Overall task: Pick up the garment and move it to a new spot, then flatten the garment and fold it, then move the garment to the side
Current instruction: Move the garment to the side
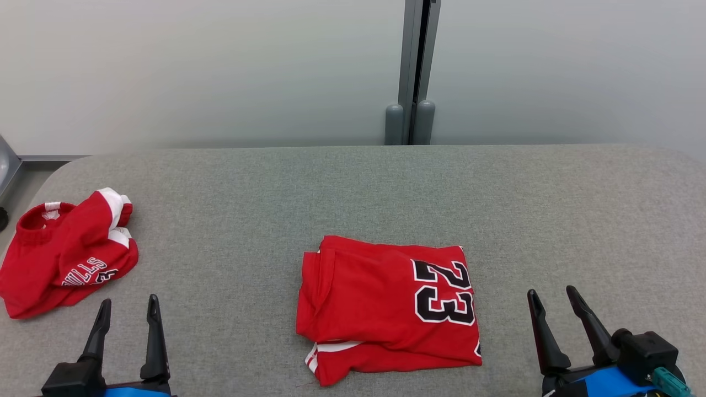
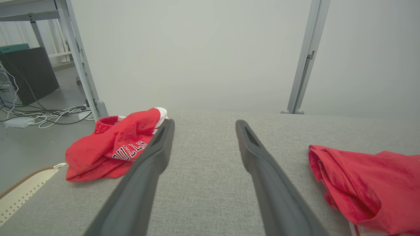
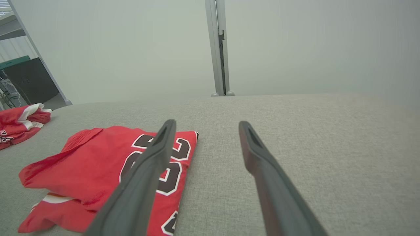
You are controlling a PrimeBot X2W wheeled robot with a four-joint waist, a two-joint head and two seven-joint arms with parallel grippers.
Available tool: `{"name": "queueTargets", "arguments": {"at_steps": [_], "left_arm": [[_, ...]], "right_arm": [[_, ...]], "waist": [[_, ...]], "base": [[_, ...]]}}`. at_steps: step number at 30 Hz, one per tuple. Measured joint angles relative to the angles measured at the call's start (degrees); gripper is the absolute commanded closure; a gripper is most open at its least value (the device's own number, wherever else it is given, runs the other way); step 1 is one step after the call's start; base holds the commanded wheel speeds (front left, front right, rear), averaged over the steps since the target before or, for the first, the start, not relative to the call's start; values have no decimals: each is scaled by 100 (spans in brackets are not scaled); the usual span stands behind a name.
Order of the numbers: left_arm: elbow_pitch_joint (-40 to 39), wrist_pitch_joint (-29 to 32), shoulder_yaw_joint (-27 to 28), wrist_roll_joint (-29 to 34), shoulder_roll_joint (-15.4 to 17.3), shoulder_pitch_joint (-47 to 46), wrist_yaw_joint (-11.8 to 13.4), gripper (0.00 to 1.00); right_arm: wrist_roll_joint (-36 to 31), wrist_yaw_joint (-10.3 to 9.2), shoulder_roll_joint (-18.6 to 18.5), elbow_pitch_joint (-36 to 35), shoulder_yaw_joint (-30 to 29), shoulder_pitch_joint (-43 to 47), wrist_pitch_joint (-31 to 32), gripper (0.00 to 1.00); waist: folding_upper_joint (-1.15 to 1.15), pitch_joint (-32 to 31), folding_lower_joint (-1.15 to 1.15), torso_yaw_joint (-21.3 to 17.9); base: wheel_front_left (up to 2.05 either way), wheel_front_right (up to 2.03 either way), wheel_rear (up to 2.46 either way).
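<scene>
A red garment (image 1: 386, 306) with a black "23" lies folded into a rough square at the middle of the grey table (image 1: 353, 187), near the front edge; it shows too in the left wrist view (image 2: 367, 186) and the right wrist view (image 3: 98, 170). A second red garment (image 1: 66, 256) with white trim and "BULLS" lettering lies crumpled at the table's left end (image 2: 111, 149). My left gripper (image 1: 128, 300) stands open at the lower left, just in front of the crumpled one, holding nothing (image 2: 205, 123). My right gripper (image 1: 551, 290) stands open to the right of the folded one, also holding nothing (image 3: 207, 122).
A pale wall with a grey post (image 1: 416, 71) runs behind the table. Off the table's left end the floor carries cables (image 2: 42, 114), a metal frame leg (image 2: 82, 65) and a dark box (image 2: 29, 73). Bare grey cloth spreads across the right half of the table.
</scene>
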Motion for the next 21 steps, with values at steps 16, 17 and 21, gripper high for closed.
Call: {"name": "queueTargets", "arguments": {"at_steps": [16,17,21], "left_arm": [[-43,23,-86,-92,14,14,100,0],[-45,23,-93,-97,15,9,101,0],[-44,7,-142,-102,14,-107,107,0]], "right_arm": [[-73,1,-78,-38,286,-338,79,0],[-73,1,-109,-38,353,-495,123,0],[-69,1,-233,180,672,-1201,422,0]], "waist": [[0,54,0,2],[0,87,0,0],[0,237,0,17]], "base": [[0,0,0],[0,0,0],[0,0,0]]}}
